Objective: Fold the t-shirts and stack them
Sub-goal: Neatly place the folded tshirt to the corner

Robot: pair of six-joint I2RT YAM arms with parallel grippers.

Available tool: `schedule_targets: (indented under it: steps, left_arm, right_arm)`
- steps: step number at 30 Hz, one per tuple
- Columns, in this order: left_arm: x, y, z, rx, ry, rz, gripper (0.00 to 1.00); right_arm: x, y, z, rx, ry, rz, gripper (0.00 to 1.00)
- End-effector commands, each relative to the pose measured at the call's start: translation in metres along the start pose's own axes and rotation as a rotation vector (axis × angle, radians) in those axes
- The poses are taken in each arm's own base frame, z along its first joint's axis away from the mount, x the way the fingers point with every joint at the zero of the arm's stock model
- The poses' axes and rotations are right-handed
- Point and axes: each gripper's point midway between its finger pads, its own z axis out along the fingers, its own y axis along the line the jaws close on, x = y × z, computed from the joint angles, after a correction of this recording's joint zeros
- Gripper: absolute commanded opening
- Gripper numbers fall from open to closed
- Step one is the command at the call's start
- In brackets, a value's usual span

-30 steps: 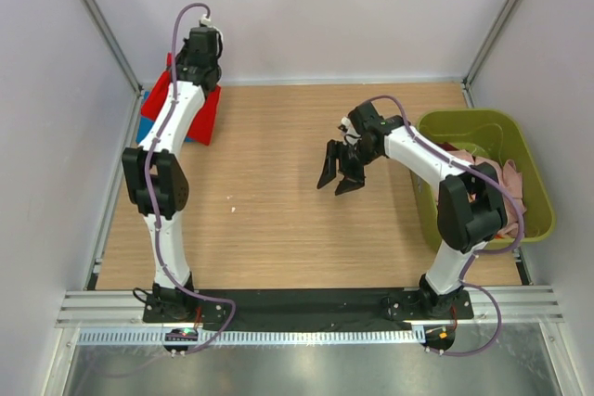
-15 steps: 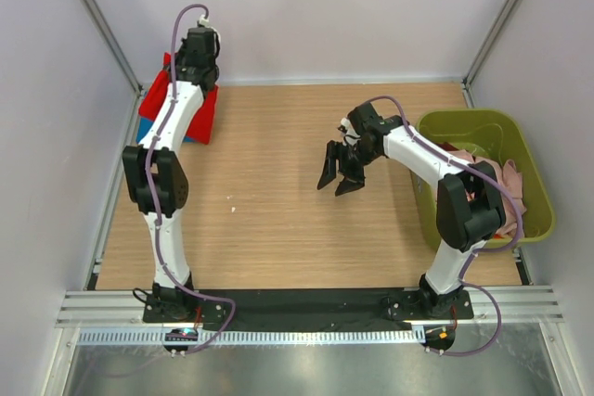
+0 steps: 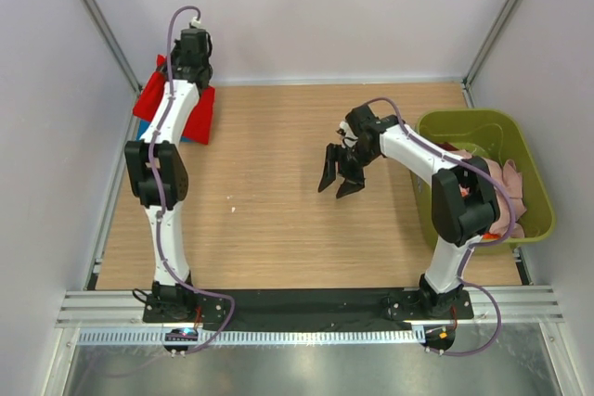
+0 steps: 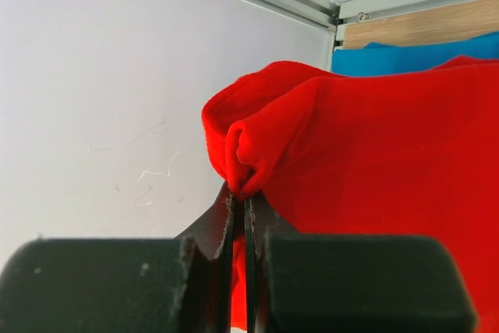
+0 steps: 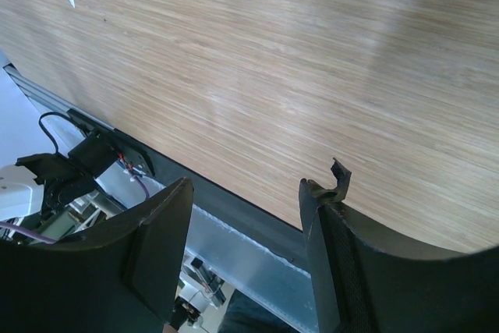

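Note:
A bright red t-shirt point(image 3: 148, 99) hangs from my left gripper in the far left corner, over a blue t-shirt point(image 4: 413, 56). My left gripper point(image 4: 240, 193) is shut on a fold of the red cloth close to the left wall. In the top view the left gripper point(image 3: 188, 70) hangs over that red t-shirt. My right gripper point(image 3: 336, 178) hovers over the middle of the table. In the right wrist view the right gripper point(image 5: 245, 189) is open, with nothing between its fingers. Pale pink t-shirts point(image 3: 506, 183) lie in the bin.
An olive-green plastic bin point(image 3: 534, 169) stands at the table's right edge, beside the right arm. White walls with metal frame rails close in the left, back and right sides. A small white speck point(image 3: 233, 197) lies on the wood.
My left gripper has shifted a little left and towards the back corner, taking the red t-shirt with it. The right arm has hardly moved.

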Motion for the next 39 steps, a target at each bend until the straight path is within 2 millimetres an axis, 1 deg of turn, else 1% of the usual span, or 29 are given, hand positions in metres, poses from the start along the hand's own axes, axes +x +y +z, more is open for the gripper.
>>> schedule_targets:
  steps: [1, 2, 3, 5, 8, 9, 11, 15, 16, 18, 19, 20, 21, 24, 25, 26, 27, 28, 29, 31, 32, 33, 35, 36, 37, 38, 39]
  left_arm:
    - [-0.017, 0.035, 0.003, -0.083, -0.051, -0.103, 0.0]
    - [-0.014, 0.03, 0.007, -0.08, -0.041, -0.094, 0.0]
    - [-0.016, 0.032, 0.008, -0.084, -0.046, -0.101, 0.0]
    - [-0.014, 0.027, 0.015, -0.081, -0.039, -0.103, 0.0]
    - [-0.014, 0.027, 0.021, -0.083, -0.041, -0.12, 0.0]
    - [-0.014, 0.02, 0.025, -0.077, -0.038, -0.113, 0.0]
    - [-0.014, 0.016, 0.03, -0.074, -0.04, -0.114, 0.0]
    - [-0.007, 0.008, 0.043, -0.069, -0.023, -0.114, 0.0]
    - [-0.006, 0.012, 0.046, -0.075, -0.022, -0.125, 0.0]
    - [-0.002, 0.01, 0.055, -0.073, -0.019, -0.139, 0.0]
    - [-0.004, 0.014, 0.056, -0.077, -0.025, -0.155, 0.0]
    - [-0.003, 0.011, 0.059, -0.069, -0.026, -0.157, 0.0]
    - [-0.001, 0.012, 0.062, -0.072, -0.023, -0.163, 0.0]
    - [0.006, -0.002, 0.073, -0.05, -0.011, -0.155, 0.0]
    - [0.005, -0.005, 0.075, -0.045, -0.015, -0.153, 0.0]
    - [0.006, -0.013, 0.08, -0.034, -0.015, -0.151, 0.0]
    - [0.004, -0.012, 0.08, -0.035, -0.022, -0.164, 0.0]
    - [0.017, -0.009, 0.092, -0.043, 0.005, -0.173, 0.0]
    - [0.018, -0.007, 0.096, -0.049, 0.005, -0.184, 0.0]
    - [0.024, -0.011, 0.104, -0.049, 0.016, -0.199, 0.0]
    - [0.029, -0.02, 0.111, -0.045, 0.025, -0.2, 0.0]
    - [0.032, -0.018, 0.116, -0.056, 0.029, -0.211, 0.0]
    - [0.04, -0.022, 0.126, -0.106, 0.046, -0.227, 0.27]
    - [0.043, -0.019, 0.127, -0.138, 0.054, -0.236, 0.41]
    - [0.046, -0.013, 0.127, -0.176, 0.07, -0.234, 0.47]
    - [0.044, -0.008, 0.128, -0.205, 0.064, -0.254, 0.58]
    - [0.038, 0.0, 0.125, -0.224, 0.052, -0.279, 0.83]
  right_arm:
    - [-0.011, 0.009, -0.007, -0.006, -0.029, -0.031, 0.63]
    - [-0.012, 0.009, -0.007, -0.005, -0.029, -0.031, 0.63]
    - [-0.012, 0.007, -0.004, -0.001, -0.023, -0.028, 0.63]
    - [-0.012, 0.006, -0.003, 0.001, -0.019, -0.024, 0.63]
    - [-0.013, 0.006, -0.001, 0.003, -0.016, -0.022, 0.63]
    - [-0.013, 0.005, 0.0, 0.004, -0.013, -0.02, 0.63]
    - [-0.015, 0.005, 0.002, 0.007, -0.01, -0.018, 0.63]
    - [-0.015, 0.002, 0.006, 0.018, 0.003, -0.013, 0.63]
    - [-0.015, 0.0, 0.007, 0.023, 0.005, -0.012, 0.63]
    - [-0.015, -0.003, 0.01, 0.027, 0.012, -0.009, 0.63]
    - [-0.015, -0.004, 0.013, 0.03, 0.02, -0.002, 0.63]
    - [-0.015, -0.004, 0.014, 0.03, 0.023, 0.0, 0.63]
    - [-0.017, -0.003, 0.014, 0.028, 0.02, -0.005, 0.63]
    - [-0.02, -0.003, 0.017, 0.034, 0.028, 0.0, 0.63]
    - [-0.022, -0.003, 0.018, 0.036, 0.027, 0.0, 0.63]
    - [-0.023, -0.004, 0.019, 0.039, 0.03, 0.004, 0.63]
    - [-0.024, -0.004, 0.02, 0.04, 0.031, 0.005, 0.63]
    - [-0.024, -0.005, 0.021, 0.043, 0.034, 0.007, 0.63]
    - [-0.024, -0.006, 0.023, 0.049, 0.036, 0.006, 0.63]
    - [-0.025, -0.008, 0.025, 0.056, 0.041, 0.012, 0.63]
    - [-0.025, -0.009, 0.025, 0.06, 0.04, 0.009, 0.63]
    - [-0.026, -0.01, 0.026, 0.066, 0.04, 0.012, 0.63]
    - [-0.025, -0.012, 0.026, 0.076, 0.046, 0.017, 0.63]
    - [-0.025, -0.012, 0.026, 0.078, 0.044, 0.018, 0.63]
    - [-0.025, -0.012, 0.026, 0.08, 0.043, 0.022, 0.64]
    - [-0.024, -0.012, 0.025, 0.079, 0.045, 0.026, 0.64]
    - [-0.024, -0.01, 0.022, 0.075, 0.043, 0.028, 0.64]
